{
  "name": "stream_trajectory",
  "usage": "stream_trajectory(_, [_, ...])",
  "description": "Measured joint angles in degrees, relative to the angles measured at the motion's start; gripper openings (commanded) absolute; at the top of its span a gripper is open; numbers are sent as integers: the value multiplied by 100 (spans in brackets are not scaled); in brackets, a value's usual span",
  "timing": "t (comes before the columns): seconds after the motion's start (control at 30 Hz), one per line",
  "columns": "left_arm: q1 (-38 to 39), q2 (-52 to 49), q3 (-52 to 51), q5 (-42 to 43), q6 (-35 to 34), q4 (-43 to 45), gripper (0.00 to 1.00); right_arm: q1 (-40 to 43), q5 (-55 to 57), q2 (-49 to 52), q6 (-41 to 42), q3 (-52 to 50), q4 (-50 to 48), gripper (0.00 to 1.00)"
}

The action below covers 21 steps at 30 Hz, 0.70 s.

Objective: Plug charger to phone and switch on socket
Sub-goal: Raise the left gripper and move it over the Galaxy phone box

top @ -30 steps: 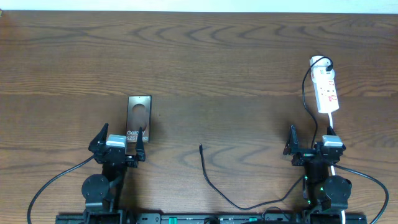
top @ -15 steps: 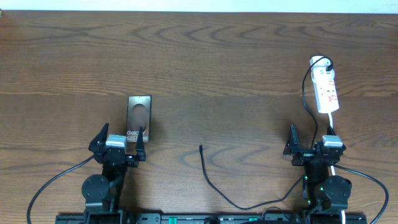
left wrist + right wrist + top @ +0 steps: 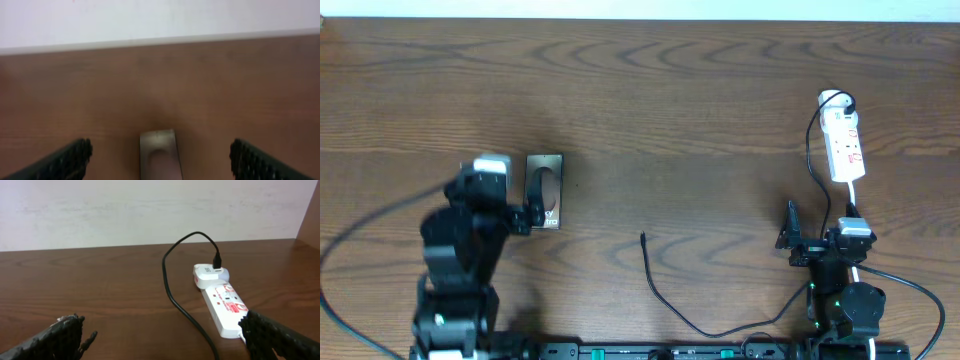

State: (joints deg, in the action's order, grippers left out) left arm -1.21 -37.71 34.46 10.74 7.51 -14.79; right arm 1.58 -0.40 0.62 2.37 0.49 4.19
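Observation:
The dark-grey phone (image 3: 546, 180) lies flat left of centre; its far end shows between my left fingers in the left wrist view (image 3: 158, 155). My left gripper (image 3: 510, 200) is open, raised over the phone's near end and covering part of it. The charger cable (image 3: 665, 300) snakes along the table's near middle, its plug tip (image 3: 642, 237) lying free. The white socket strip (image 3: 845, 147) lies at the far right, with a white plug and black cord at its far end; it shows in the right wrist view (image 3: 226, 305). My right gripper (image 3: 817, 240) is open and empty, near the front edge.
A black cord (image 3: 180, 300) runs from the strip's plug toward the front edge. The table's far edge meets a pale wall (image 3: 150, 210). Thick black arm cables (image 3: 910, 290) loop near the front corners.
My left arm has lifted and swung forward and left, now over the phone's near end. The phone, the cable and my right arm have not moved.

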Motion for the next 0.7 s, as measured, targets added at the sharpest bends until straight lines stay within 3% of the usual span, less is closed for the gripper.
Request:
stream_trajectory(0.27, [7,-2671,2601,-2,24,-2476,91,0,2,0,2,-2,-4,99])
stream_trajectory(0.5, [15,-4242,3016,74,26,-2767,90,0,2,0,0,-2,-4,99])
stream_trajectory(0.53, [15,-4389,3016,94,24,-2769,77,0,2,0,2,-2,-4,99])
stream_trajectory(0.57, [15,-4531,3016,120,24,-2769,46,0,2,0,0,-2,-4,99])
stream_trajectory(0.6, [15,-4640,3016,162,22,-2774,27,0,2,0,2,-2,-4,99])
stream_trajectory(0.63, [15,-4741,3016,208,33,-2776,24,0,2,0,2,-2,-4,99])
stream_trajectory(0.67, [15,-4817,3016,247,28,-2778,42,0,2,0,2,-2,-4,99])
stream_trajectory(0.7, [15,-4863,3016,284,26,-2778,98,0,2,0,2,-2,-4,99])
